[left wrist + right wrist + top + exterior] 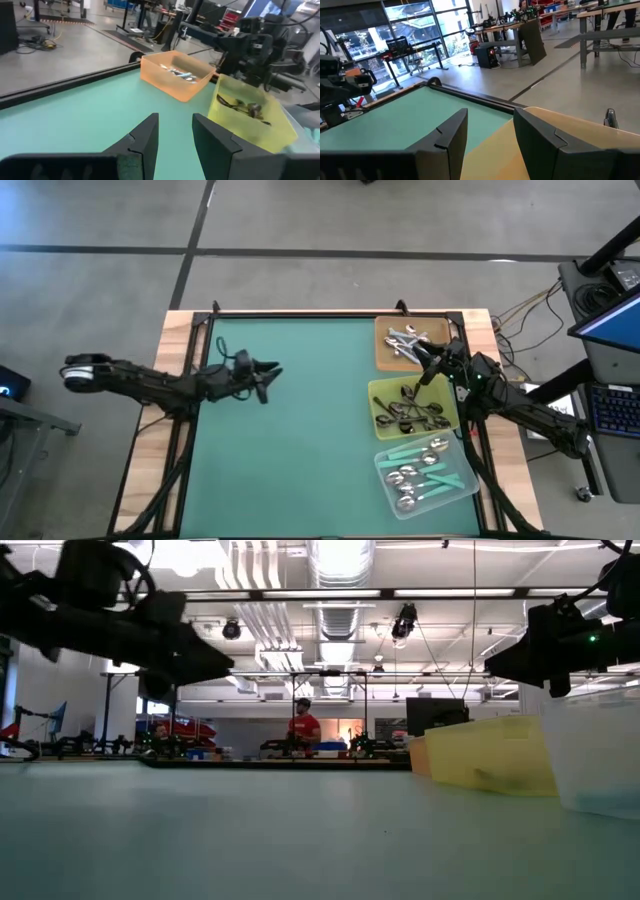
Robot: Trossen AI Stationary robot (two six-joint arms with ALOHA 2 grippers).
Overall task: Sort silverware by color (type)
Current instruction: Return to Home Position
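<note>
The green-topped table (290, 440) is bare over most of its mat, with everything gathered along the right-hand side. The left arm (150, 380) reaches in from its own side, and the left gripper (268, 372) hangs over the left-centre of the mat, well apart from the bins. Its fingers (145, 137) stand apart with nothing between them. The right arm (525, 412) comes in across the right edge. The right gripper (428, 366) sits up above the place where the orange and yellow bins meet, its fingers (452, 132) likewise parted and empty.

Three square bins stand in a row down that right side. The orange bin (383, 358) is farthest back, the yellow bin (377, 394) is in the middle, and the clear bin (385, 467) is nearest the front, turned at a slight angle. The shiny silver spoons (403, 340) lie heaped in the orange bin, the dark spoons (408, 416) are tangled in the yellow one, and the teal-handled spoons (422, 470) lie in the clear one. From above I see no spoon loose on the mat.

Across the room, behind the benches, a person in a red shirt (303, 726) is standing.
</note>
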